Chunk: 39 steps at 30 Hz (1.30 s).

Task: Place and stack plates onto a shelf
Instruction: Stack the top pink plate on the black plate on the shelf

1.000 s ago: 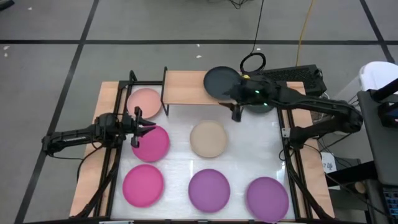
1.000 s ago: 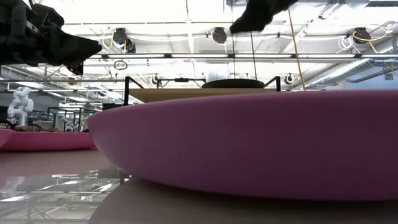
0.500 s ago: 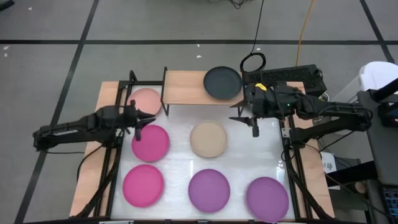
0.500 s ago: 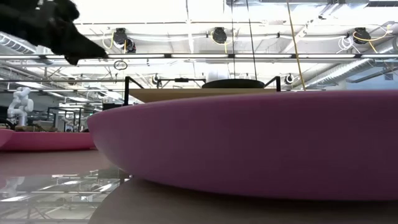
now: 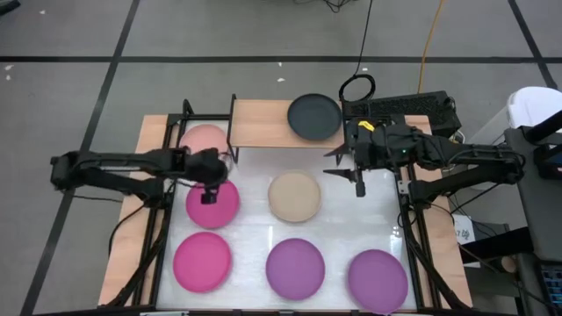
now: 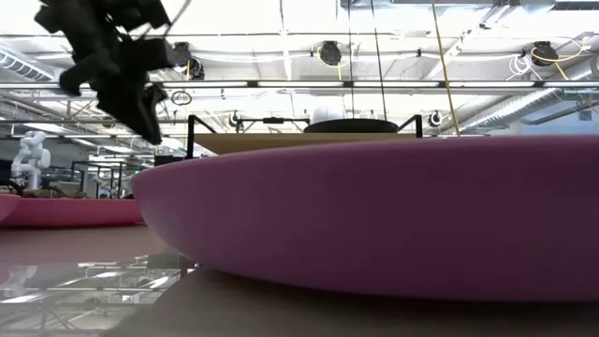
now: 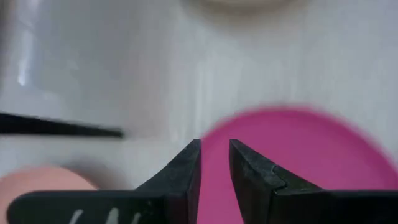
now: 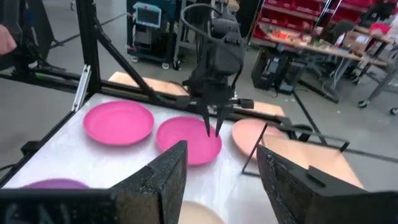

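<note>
Dark grey plate (image 5: 314,117) on wooden shelf (image 5: 262,125), matte, round

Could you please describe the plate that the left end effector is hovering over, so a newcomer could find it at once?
Start at the wooden shelf at the table's far edge. In front of its left end lies a pale pink plate, and just nearer is the magenta plate, under the left end effector. The other magenta plate has no arm above it.
</note>
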Motion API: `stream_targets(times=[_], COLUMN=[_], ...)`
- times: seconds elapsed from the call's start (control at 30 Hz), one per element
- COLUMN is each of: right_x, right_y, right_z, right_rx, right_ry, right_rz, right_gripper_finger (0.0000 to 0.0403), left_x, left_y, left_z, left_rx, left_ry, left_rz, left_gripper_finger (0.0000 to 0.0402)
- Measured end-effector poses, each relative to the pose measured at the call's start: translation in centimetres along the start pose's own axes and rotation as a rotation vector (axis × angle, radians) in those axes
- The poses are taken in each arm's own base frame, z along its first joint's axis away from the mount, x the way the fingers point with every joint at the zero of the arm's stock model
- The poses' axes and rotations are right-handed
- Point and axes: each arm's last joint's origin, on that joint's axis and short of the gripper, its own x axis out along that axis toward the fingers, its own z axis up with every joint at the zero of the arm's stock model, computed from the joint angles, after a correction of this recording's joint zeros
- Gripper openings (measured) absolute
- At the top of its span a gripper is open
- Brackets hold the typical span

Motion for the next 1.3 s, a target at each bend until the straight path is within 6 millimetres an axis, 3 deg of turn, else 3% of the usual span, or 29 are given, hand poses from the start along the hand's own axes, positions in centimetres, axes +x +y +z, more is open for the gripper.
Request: stream_targets(times=[0.33,0.5,0.7,1.03,1.13,1.3], right_x=[1.1,1.5,1.9,2.2,2.3,2.0], right_y=[0.6,0.9,1.0,1.1,1.1,1.1], right_z=[-3.2,-4.5,-5.1,-5.6,-5.8,-5.7], right_rx=[0.006,0.021,0.027,0.031,0.035,0.051], right_ry=[0.11,0.148,0.129,0.114,0.123,0.118], right_rz=[0.021,0.027,0.023,0.024,0.026,0.038], right_gripper_finger=[0.0173,0.0173,0.0173,0.0173,0.0173,0.0173], left_x=[4.1,5.5,6.3,8.6,8.8,8.9], left_y=[-0.1,0.7,2.0,3.8,4.0,4.4], left_z=[0.2,0.2,0.3,-1.2,-1.2,-1.4], left_rx=[0.13,0.161,0.122,0.051,0.05,0.03], left_ry=[0.227,0.259,0.215,0.323,0.328,0.325], left_rz=[-0.053,-0.034,-0.078,-0.144,-0.15,-0.148], left_gripper_finger=[0.0228,0.0245,0.0246,0.0238,0.02,0.0105])
